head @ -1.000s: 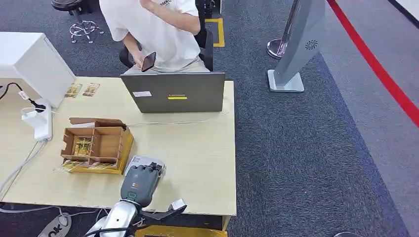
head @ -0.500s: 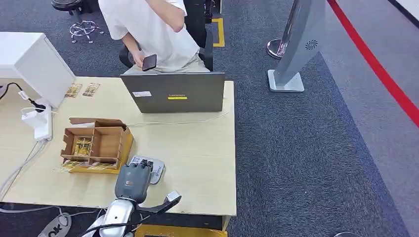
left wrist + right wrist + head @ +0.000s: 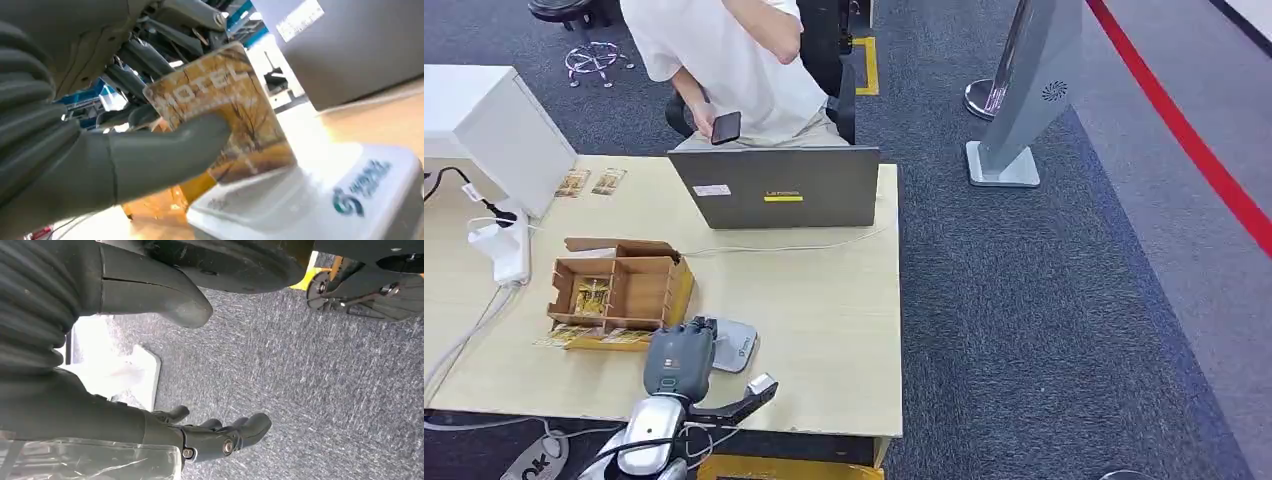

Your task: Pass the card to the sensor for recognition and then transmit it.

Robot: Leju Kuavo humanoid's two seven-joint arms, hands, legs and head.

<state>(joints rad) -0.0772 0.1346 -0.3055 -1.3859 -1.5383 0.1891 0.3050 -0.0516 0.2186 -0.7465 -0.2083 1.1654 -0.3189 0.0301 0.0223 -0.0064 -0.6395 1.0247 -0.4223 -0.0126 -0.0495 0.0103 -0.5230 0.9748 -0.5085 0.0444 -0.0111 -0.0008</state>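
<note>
The left robot hand (image 3: 100,150) pinches the card (image 3: 225,115) over the white sensor (image 3: 320,200), its thumb hiding part of the print. From the head view that hand covers the sensor's left side on the table (image 3: 824,300). The right robot hand (image 3: 210,435) hangs empty, fingers apart.

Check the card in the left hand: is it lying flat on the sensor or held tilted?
Tilted. In the left wrist view the card stands at an angle above the white sensor, pinched by the left hand.

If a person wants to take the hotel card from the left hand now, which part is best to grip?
Probably the free upper edge of the hotel card, near the printed word, approaching from above. The left hand pinches its middle and its lower edge is close over the white card reader.
</note>
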